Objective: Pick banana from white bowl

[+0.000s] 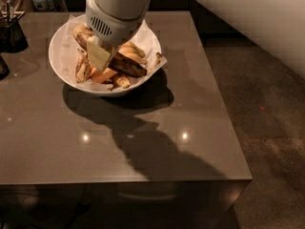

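Note:
The white bowl point(59, 56), lined with crumpled white paper, stands at the table's back left. The banana point(129, 66), long and dark-streaked, lies across the bowl from upper left to lower right. My gripper point(101, 56) reaches down into the middle of the bowl, right on the banana's middle stretch and hiding it. The grey wrist housing point(114, 18) covers the bowl's back part.
A pale-orange fruit point(105, 75) and smaller spotted bananas point(134, 51) point(82, 69) lie in the bowl around the gripper. A dark holder with utensils point(12, 32) stands at the table's left edge. The brown table point(143, 147) ends at front and right, with floor beyond.

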`<action>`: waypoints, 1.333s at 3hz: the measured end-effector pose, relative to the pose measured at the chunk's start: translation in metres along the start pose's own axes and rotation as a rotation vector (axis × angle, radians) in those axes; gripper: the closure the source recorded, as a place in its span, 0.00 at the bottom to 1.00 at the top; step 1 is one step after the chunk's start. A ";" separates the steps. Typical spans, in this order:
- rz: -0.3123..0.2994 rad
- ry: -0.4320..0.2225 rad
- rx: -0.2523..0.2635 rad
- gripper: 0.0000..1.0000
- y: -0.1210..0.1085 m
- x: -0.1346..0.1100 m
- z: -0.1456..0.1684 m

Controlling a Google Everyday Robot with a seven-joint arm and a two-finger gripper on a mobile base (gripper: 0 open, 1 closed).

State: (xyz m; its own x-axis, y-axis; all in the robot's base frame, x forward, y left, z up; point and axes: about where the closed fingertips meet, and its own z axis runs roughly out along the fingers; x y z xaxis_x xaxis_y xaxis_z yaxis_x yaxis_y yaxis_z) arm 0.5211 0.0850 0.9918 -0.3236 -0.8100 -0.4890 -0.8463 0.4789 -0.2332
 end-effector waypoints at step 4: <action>0.027 -0.020 -0.021 1.00 0.076 0.017 -0.057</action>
